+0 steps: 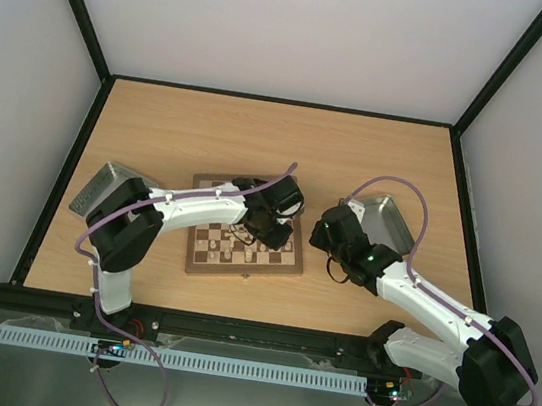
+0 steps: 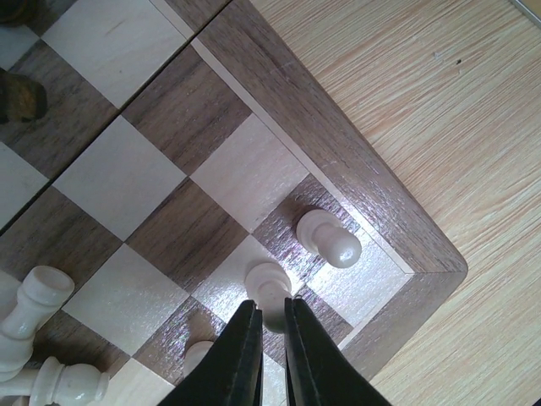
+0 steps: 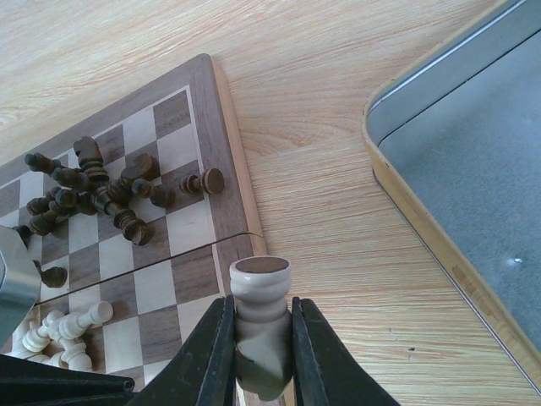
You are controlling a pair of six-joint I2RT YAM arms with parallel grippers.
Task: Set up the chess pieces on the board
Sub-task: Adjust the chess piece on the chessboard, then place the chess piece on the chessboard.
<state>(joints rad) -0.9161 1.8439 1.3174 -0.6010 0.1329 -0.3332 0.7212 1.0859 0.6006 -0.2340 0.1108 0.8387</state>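
Left fingers (image 2: 241, 355) are shut over a corner of the board (image 2: 338, 152), with a cream pawn (image 2: 266, 283) right at their tips; whether it is pinched cannot be told. A cream chess piece (image 3: 262, 313) is clamped between the right fingers (image 3: 207, 355), held just beside the board's edge, above the tabletop (image 3: 338, 211).

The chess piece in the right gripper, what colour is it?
Pale cream piece, clearest in the right wrist view.

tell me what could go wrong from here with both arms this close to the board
1. The left jaws pinch a cream pawn only at their tips, so it could slip, and a second pawn close beside it could get knocked over.
2. The right jaws hold a cream piece near the board edge, with the left arm over the board; the arms might clash.
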